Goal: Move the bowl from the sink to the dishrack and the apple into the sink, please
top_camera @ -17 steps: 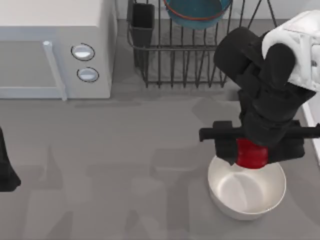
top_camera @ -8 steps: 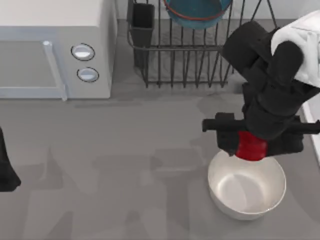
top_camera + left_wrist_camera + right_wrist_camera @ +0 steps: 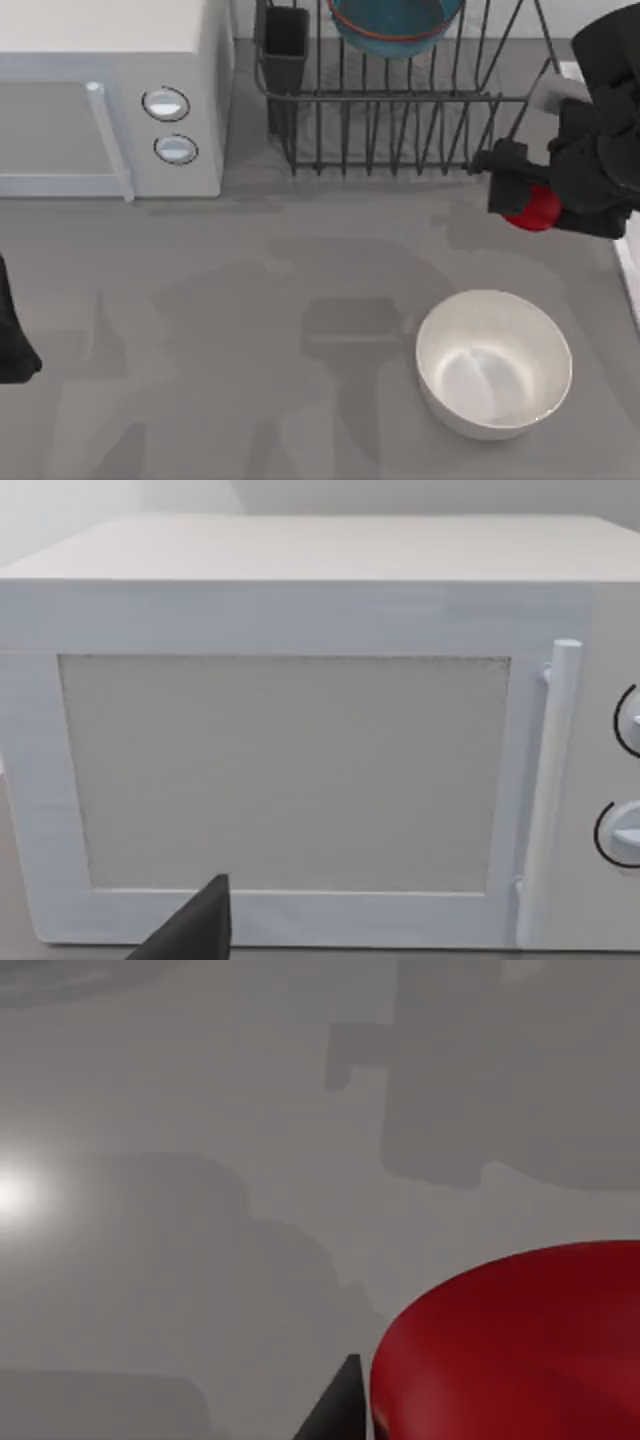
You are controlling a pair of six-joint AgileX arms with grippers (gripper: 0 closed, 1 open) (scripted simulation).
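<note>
The right gripper point(image 3: 535, 200) is clamped on the apple point(image 3: 533, 207), carrying it clear of the table point(image 3: 300, 300) near the top view's right side, just in front of the dishrack point(image 3: 400, 130); the lifted carry makes sense, since the apple is meant for the sink point(image 3: 630, 270), of which a thin white strip of rim shows at the right edge, and raised it can pass over that rim rather than knock it. The bowl point(image 3: 395, 25) sits in the dishrack, leaning among the upright bars beside the black cup point(image 3: 285, 45); judged from this, the first half of the task looks done and only the apple's delivery remains. A white bowl point(image 3: 493, 362) stands empty on the table, well apart from the apple, and has no part in the job; the microwave point(image 3: 110, 95) stands at the left.

The left arm point(image 3: 12, 340) is parked at the table's left edge; whether its fingers are open or closed cannot be told.

The top view gives the layout: apple, rack and sink rim in relation; the right wrist view adds the apple point(image 3: 520, 1345) up close, glossy red against bare grey table with nothing beneath it but shadow, confirming it hangs in the air; the left wrist view faces the microwave point(image 3: 300, 770) door and handle, with a dark finger tip point(image 3: 195, 930) at the edge.
</note>
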